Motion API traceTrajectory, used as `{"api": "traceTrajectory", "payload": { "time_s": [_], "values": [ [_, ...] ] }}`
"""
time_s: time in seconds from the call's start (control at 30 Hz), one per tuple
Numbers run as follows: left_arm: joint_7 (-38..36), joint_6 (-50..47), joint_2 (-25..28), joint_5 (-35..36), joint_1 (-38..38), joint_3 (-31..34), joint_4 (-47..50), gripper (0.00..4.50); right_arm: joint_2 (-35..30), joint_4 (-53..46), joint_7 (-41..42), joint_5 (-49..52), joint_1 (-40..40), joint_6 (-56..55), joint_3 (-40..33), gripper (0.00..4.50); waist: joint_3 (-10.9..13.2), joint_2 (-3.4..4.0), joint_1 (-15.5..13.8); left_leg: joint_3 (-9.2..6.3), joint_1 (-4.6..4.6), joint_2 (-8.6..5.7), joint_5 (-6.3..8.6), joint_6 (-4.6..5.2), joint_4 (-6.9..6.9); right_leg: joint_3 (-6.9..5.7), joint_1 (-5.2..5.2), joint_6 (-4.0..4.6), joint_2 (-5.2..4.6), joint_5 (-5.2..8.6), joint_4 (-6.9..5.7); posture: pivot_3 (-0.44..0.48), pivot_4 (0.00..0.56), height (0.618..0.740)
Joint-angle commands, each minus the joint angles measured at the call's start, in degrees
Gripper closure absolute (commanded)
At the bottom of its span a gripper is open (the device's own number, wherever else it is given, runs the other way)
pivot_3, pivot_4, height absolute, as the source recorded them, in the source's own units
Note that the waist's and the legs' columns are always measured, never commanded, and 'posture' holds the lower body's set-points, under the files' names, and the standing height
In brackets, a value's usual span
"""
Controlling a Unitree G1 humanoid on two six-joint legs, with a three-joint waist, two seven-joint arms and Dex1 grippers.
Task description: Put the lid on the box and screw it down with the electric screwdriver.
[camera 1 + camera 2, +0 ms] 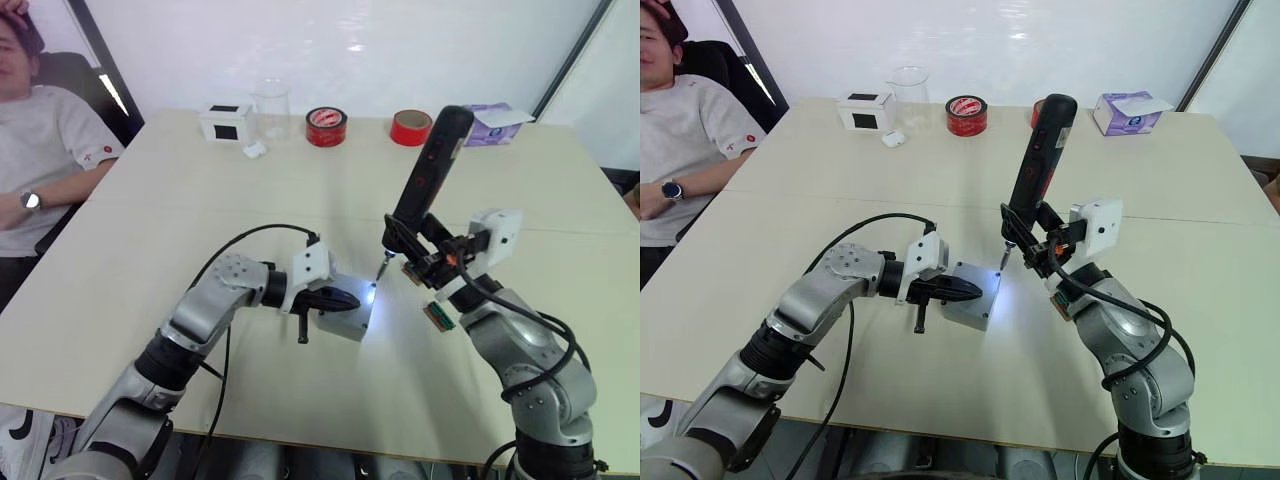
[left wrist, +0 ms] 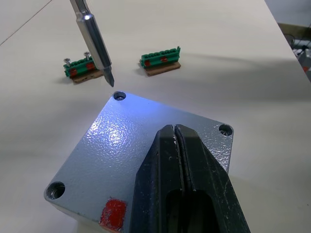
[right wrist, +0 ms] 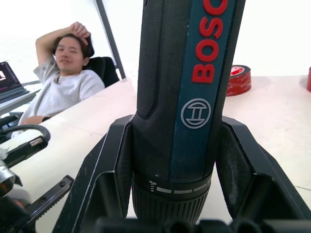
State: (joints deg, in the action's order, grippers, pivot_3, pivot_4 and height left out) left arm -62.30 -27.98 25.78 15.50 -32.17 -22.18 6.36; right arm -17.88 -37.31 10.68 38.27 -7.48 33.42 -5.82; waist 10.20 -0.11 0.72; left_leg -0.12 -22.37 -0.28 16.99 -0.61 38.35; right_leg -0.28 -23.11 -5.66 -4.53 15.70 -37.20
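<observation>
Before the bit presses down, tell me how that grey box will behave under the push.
The box looks like thick cast metal, so probably stiff and heavy for its size. Squat and flat-bottomed, it is unlikely to tip. The table looks smooth, so it might slide, though the shut left gripper pressing on the lid should steady it.

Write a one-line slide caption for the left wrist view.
Left gripper shut, pressing on the lid while the electric screwdriver bit hovers by a corner screw hole.
</observation>
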Motion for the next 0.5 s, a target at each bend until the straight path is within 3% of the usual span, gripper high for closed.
{"api": "traceTrajectory", "payload": {
  "time_s": [0.03, 0.3, 0.5],
  "values": [
    [0.3, -0.9, 0.8, -1.6, 0.9, -1.1, -1.4, 4.5, 0.1, -3.3, 0.9, -0.5, -0.2, -2.4, 0.0, 2.64, 0.0, 0.0, 0.0, 0.0, 0.0, 0.0, 0.0, 0.0, 0.0, 0.0, 0.0, 0.0, 0.0, 0.0, 0.0, 0.0, 0.15, 0.74],
    [0.3, -1.1, 1.2, -1.6, 1.2, -0.9, -1.1, 4.5, -0.1, -2.5, 2.1, -2.6, 0.9, -3.1, 0.8, 2.64, 0.0, 0.0, 0.0, 0.0, 0.0, 0.0, 0.0, 0.0, 0.0, 0.0, 0.0, 0.0, 0.0, 0.0, 0.0, 0.0, 0.15, 0.74],
    [0.3, -0.9, 1.2, -1.7, 1.3, -1.1, -1.4, 4.5, -4.2, -1.6, 5.1, -10.2, 4.6, -3.4, 8.0, 2.64, -0.1, -0.06, 0.0, 0.0, 0.02, 0.0, 0.0, 0.0, 0.0, 0.0, 0.01, 0.0, 0.01, 0.0, 0.0, 0.0, 0.15, 0.74]
  ]
}}
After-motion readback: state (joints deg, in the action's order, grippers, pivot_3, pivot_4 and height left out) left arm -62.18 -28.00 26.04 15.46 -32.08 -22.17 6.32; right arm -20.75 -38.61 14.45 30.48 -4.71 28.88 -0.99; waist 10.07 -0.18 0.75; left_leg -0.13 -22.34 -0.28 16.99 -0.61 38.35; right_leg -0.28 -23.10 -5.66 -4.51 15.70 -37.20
